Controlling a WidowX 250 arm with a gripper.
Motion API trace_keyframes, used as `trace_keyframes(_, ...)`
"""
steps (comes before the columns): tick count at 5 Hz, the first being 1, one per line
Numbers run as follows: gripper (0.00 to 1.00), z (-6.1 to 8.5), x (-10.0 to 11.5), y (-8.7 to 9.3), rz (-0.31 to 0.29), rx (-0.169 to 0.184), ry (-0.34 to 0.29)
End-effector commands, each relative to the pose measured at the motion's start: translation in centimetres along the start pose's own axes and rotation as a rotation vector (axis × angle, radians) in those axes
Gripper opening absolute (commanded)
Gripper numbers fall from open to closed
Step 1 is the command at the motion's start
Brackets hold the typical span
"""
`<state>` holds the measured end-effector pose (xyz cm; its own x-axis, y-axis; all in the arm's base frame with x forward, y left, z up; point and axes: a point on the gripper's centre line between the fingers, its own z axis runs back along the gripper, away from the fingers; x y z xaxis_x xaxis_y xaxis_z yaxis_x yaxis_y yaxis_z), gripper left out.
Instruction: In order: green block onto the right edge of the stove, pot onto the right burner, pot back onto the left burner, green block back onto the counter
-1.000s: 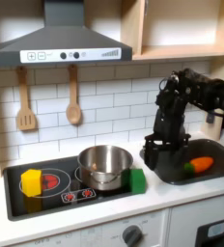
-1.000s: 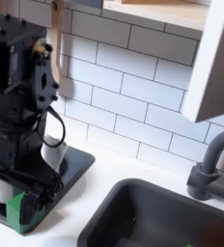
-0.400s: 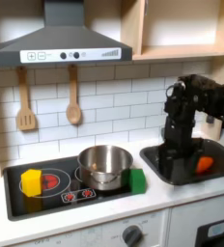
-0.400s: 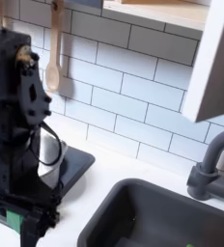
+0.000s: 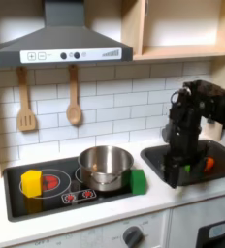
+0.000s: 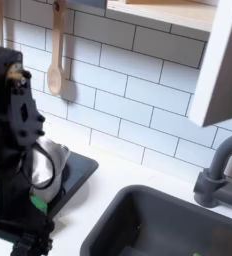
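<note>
In the first exterior view the green block (image 5: 138, 180) sits at the right edge of the stove (image 5: 17, 202), lower centre of the frame, just beside the pot (image 5: 105, 166), which stands on the burner nearer the frame's middle. The arm hangs over the sink (image 5: 213, 150) at the right of the frame, well apart from both, and its gripper (image 5: 181, 174) points down near the sink's front rim. I cannot tell whether the jaws are parted or closed; they are too dark and small here, and nothing seems to be in them.

With block and pot lying this way, I judge the next job is the pot. To do it well the arm should come across high, drop onto the pot's rim on the side away from the block, and lift cleanly before carrying it.

Room is tight on the pot's right, where the block crowds it. A yellow block (image 5: 31, 181) occupies the far left burner area, so the landing spot needs care. The white counter (image 5: 105, 219) in front is narrow.
</note>
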<state>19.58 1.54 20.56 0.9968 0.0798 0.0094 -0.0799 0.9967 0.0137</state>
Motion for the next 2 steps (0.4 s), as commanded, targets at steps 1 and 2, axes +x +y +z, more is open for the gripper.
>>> trace_keyframes(1,1.0,0.21,-1.48,0.09,-0.024,0.004,-0.005)
trace_keyframes(2,1.0,0.3,-1.46,0.07,-0.022,0.005,-0.009)
